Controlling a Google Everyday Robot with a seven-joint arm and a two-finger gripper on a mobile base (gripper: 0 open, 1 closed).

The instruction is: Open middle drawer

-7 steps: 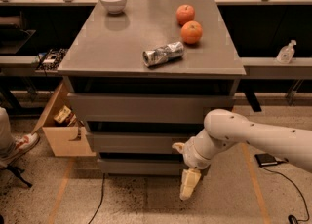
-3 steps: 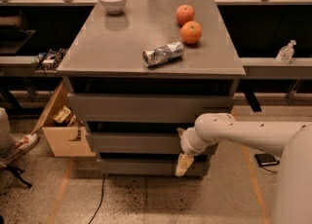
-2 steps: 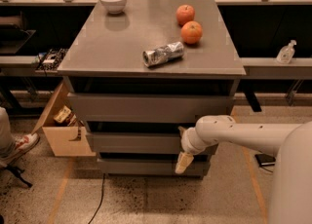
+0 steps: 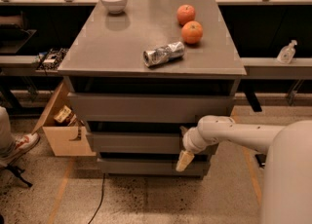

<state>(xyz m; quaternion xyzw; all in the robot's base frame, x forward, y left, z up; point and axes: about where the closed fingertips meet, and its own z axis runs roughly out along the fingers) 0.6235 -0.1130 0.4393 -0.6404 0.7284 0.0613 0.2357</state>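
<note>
Grey cabinet (image 4: 122, 43) has three drawer fronts. The middle drawer (image 4: 136, 142) sits between the big top front and the thin bottom one. The white arm (image 4: 234, 133) reaches in from the right. Its gripper (image 4: 184, 159) hangs down at the right end of the middle drawer's front. It is spread open. On top lie a white bowl (image 4: 113, 1), two orange fruits (image 4: 192, 32) and a silver can (image 4: 164, 53).

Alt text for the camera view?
The arm's gripper sits against the right end of the middle drawer of a grey three-drawer cabinet. On the cabinet's top are a white bowl, two oranges and a crumpled silver can.
</note>
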